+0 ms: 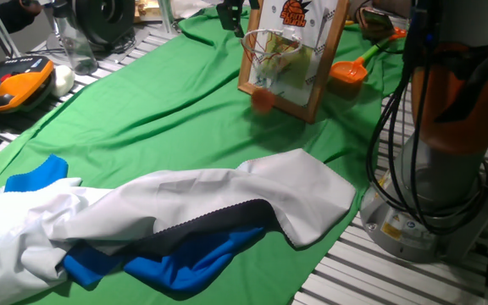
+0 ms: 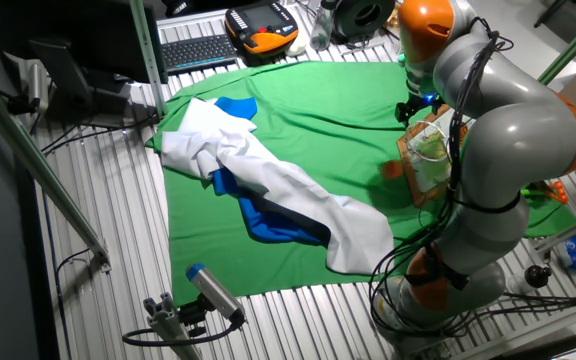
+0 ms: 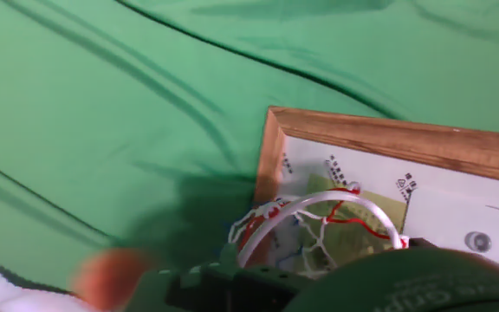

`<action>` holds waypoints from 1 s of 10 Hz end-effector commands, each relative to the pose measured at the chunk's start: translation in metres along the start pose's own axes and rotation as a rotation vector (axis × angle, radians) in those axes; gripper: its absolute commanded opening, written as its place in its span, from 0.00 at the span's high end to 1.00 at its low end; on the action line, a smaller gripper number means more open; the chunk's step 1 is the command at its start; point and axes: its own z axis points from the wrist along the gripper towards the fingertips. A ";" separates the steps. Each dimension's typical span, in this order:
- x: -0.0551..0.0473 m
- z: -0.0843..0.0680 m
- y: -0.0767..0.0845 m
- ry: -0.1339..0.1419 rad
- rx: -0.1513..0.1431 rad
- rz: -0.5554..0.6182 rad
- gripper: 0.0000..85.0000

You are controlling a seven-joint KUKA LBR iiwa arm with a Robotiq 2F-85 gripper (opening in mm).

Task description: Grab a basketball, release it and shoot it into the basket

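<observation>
The basket (image 1: 280,52) has a white rim and net on a wood-framed backboard (image 1: 305,21) with an orange logo, and stands on the green cloth. The basketball (image 1: 263,100), small and orange, is free just below the net at the backboard's foot. My gripper (image 1: 237,15) hangs above and left of the rim, open and empty. In the other fixed view the ball (image 2: 393,169) lies left of the basket (image 2: 429,150), under my gripper (image 2: 415,107). In the hand view the rim (image 3: 323,208) is below me and the ball (image 3: 111,276) is a blur at lower left.
An orange scoop with a green handle (image 1: 352,71) lies right of the backboard. White, blue and black garments (image 1: 185,216) are heaped on the near cloth. The arm's base (image 1: 430,195) stands at right. A teach pendant (image 1: 11,85) and a clear jar (image 1: 74,47) sit at back left.
</observation>
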 end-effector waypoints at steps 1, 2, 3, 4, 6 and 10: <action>-0.004 -0.002 0.004 0.011 -0.043 0.002 0.20; -0.010 -0.007 0.011 0.048 -0.081 -0.013 0.20; -0.017 -0.012 0.021 0.088 -0.102 -0.041 0.60; -0.022 -0.017 0.029 0.122 -0.104 -0.068 1.00; -0.022 -0.011 0.048 0.119 -0.117 -0.055 1.00; -0.013 0.004 0.089 0.105 -0.161 0.015 1.00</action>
